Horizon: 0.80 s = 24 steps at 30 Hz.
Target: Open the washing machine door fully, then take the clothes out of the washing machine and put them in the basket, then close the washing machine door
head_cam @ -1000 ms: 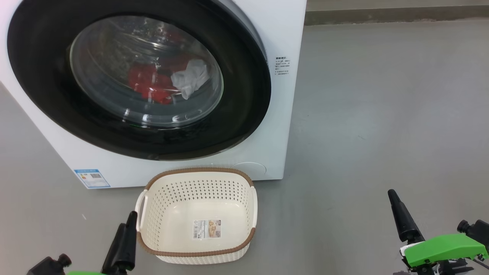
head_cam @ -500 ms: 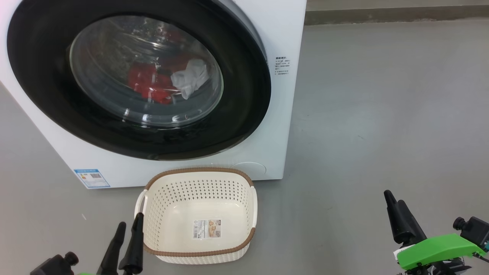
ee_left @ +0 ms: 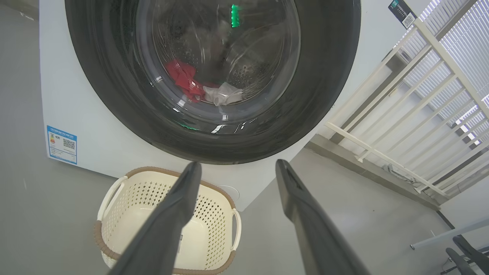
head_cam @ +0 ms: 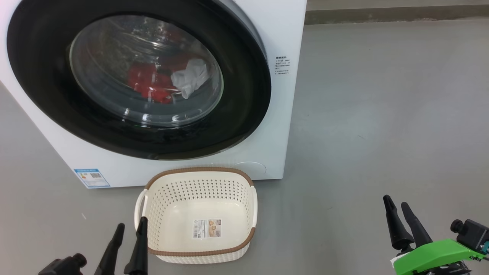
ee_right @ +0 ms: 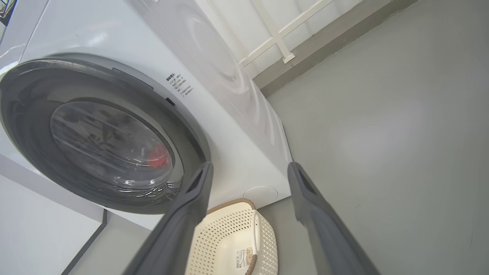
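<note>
The left gripper (head_cam: 132, 223) and right gripper (head_cam: 395, 201) each have two long, tapering dark fingers. Behind the right gripper's fingers sit a bright green cover (head_cam: 431, 254) and a black camera (head_cam: 468, 231).

I find the basket (head_cam: 198, 187) on the floor (head_cam: 382, 114) before the washing machine (head_cam: 284, 34), the clothes (head_cam: 149, 86) inside, behind the washing machine door (head_cam: 42, 76). My left fingers (head_cam: 140, 244) sit just beside the basket, my right fingers (head_cam: 393, 223) well apart.

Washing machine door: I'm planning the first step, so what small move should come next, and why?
Probably lift the open right gripper toward the right edge of the round, glossy black-rimmed glass door. The door looks shut, the red and white clothes lie behind it, and that gripper hangs low, clear of it.
</note>
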Tool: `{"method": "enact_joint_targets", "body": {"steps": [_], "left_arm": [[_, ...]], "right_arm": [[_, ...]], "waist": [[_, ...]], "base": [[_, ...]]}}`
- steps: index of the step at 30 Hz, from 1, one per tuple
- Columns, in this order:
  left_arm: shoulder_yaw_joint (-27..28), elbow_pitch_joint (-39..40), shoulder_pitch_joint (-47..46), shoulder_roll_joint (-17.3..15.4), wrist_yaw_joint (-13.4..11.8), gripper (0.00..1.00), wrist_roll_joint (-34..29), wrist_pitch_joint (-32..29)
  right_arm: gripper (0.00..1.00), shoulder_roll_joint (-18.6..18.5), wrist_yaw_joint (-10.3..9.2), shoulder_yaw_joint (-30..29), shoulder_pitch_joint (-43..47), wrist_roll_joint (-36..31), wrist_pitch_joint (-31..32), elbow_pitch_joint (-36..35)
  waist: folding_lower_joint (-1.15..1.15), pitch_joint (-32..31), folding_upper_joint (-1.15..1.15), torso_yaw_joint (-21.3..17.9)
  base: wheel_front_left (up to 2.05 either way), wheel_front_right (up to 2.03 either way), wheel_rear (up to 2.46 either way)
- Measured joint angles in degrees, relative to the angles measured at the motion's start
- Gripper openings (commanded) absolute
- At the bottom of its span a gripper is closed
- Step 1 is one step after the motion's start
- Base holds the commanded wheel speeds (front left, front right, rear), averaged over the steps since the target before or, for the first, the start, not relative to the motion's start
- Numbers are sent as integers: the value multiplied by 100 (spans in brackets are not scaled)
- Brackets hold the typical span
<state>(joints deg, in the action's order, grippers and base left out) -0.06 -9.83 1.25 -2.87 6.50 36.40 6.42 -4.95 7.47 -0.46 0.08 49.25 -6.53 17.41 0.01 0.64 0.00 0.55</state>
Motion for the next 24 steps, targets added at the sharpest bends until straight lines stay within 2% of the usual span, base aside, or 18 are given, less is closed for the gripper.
{"method": "enact_joint_targets", "body": {"steps": [24], "left_arm": [[-112,157,9,-40,-52,100,-1575,381]], "right_arm": [[100,-14,0,71,103,-1363,-364,-83]], "waist": [[0,16,0,11]], "base": [[0,0,0]]}}
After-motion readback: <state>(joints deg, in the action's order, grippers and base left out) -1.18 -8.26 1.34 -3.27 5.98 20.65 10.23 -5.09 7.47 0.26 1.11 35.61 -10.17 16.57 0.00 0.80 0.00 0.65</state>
